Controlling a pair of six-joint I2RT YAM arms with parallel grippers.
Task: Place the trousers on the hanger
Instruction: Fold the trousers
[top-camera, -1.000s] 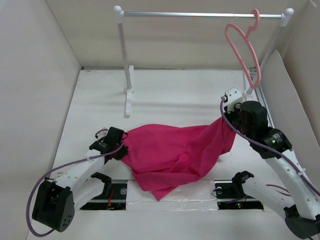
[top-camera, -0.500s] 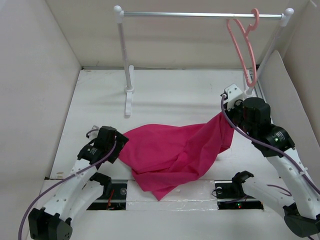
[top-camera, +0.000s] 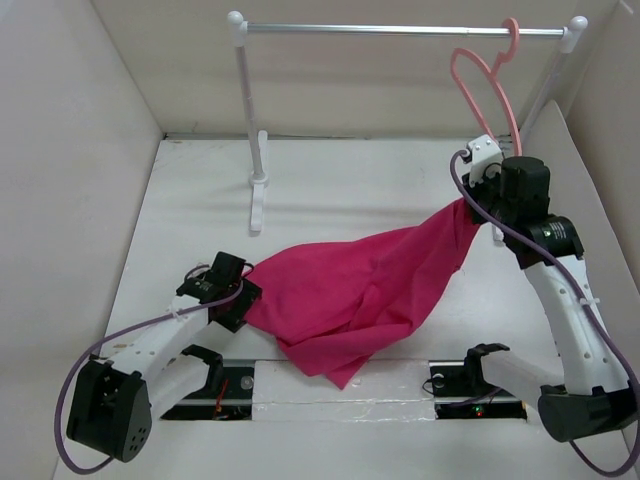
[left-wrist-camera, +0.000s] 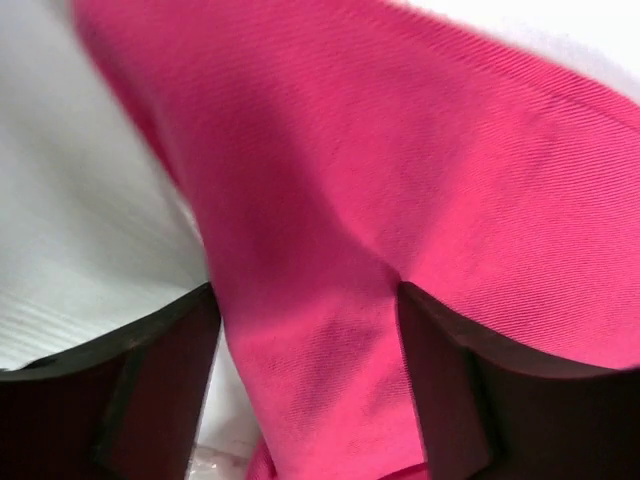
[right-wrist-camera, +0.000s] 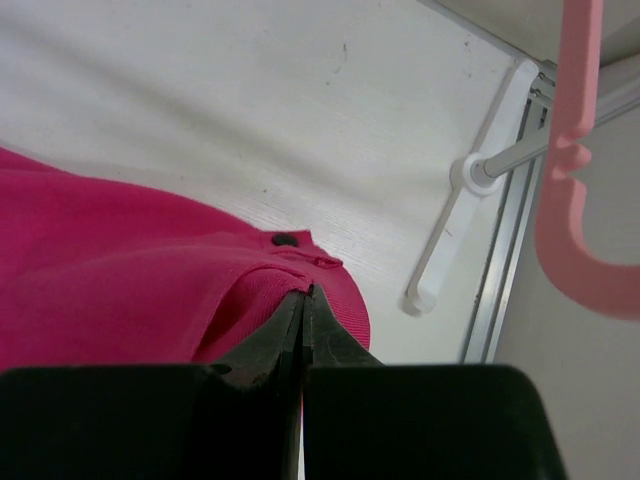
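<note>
- Right gripper (right-wrist-camera: 303, 300) is pinched shut on the trousers (top-camera: 350, 290) at the waist edge, raised at the far right.
- Left gripper (left-wrist-camera: 300, 375) has its fingers apart with cloth between them, near left.
- Hanger (top-camera: 488, 80) hangs on the rail (top-camera: 400, 30), far right.

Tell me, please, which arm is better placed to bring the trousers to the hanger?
The right. The right gripper is shut on the waist edge of the trousers, raised, close under the hanger in the top view. The left gripper sits low at the cloth's other end, far from the hanger.
</note>
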